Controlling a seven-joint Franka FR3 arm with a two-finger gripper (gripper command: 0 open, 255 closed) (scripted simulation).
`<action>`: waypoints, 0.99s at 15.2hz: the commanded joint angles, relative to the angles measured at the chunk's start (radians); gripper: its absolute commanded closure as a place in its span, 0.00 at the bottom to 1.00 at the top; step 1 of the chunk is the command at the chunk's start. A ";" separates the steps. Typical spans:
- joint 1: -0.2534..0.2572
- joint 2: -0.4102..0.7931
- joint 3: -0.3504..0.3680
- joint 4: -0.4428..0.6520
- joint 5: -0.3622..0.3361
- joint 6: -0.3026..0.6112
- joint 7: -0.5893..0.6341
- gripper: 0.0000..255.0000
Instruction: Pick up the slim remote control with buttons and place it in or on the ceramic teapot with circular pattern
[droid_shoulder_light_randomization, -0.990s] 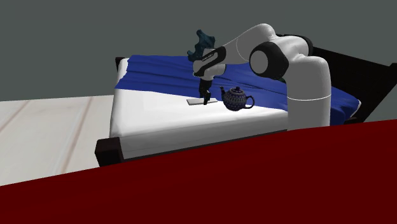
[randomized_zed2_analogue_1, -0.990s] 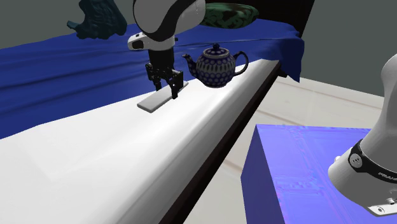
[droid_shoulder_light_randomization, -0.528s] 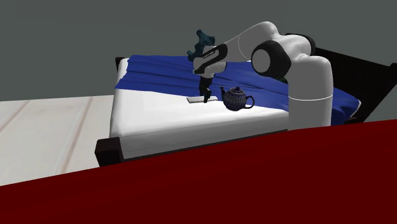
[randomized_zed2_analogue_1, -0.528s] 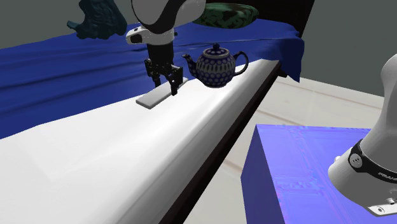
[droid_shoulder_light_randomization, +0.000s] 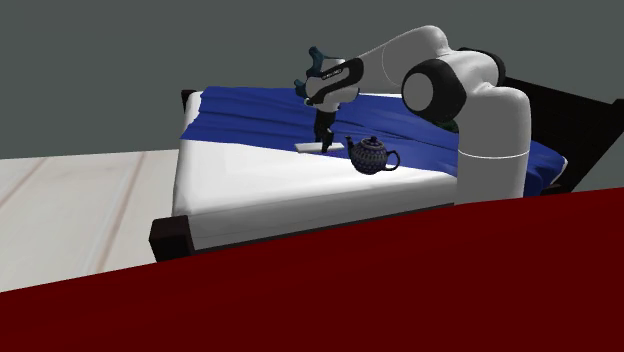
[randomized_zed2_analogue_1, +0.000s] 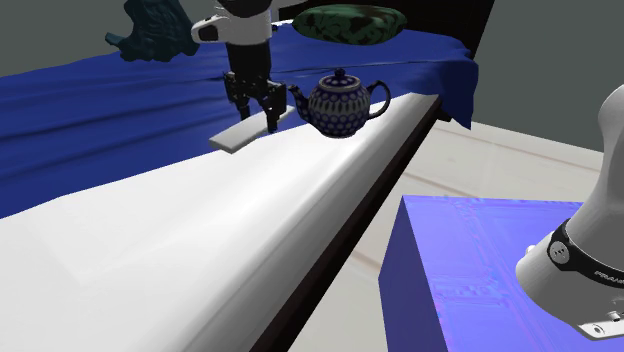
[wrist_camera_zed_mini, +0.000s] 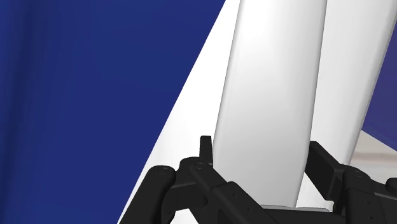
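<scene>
teapot (randomized_zed2_analogue_1: 338, 107): glossy glaze | remote (randomized_zed2_analogue_1: 238, 137): smooth matt white | blanket (randomized_zed2_analogue_1: 100, 110): creased blue cloth | floor (droid_shoulder_light_randomization: 70, 200): pale wood planks

There is one slim pale remote (randomized_zed2_analogue_1: 236, 138) and one dark blue patterned teapot (randomized_zed2_analogue_1: 338, 105). There is one bed (randomized_zed2_analogue_1: 200, 230), carrying one blue blanket (randomized_zed2_analogue_1: 80, 120), one teal lumpy object (randomized_zed2_analogue_1: 150, 30) and one green cushion (randomized_zed2_analogue_1: 350, 22). There is one white arm (droid_shoulder_light_randomization: 490, 130), one black claw (randomized_zed2_analogue_1: 258, 124) with two fingers (randomized_zed2_analogue_1: 273, 116), and one stand (droid_shoulder_light_randomization: 400, 280).
</scene>
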 joint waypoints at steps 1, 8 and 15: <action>0.001 -0.011 -0.003 0.015 -0.006 -0.025 0.004 1.00; 0.004 -0.040 -0.010 0.072 -0.024 -0.108 0.016 1.00; 0.003 -0.058 -0.015 0.142 -0.036 -0.194 0.025 1.00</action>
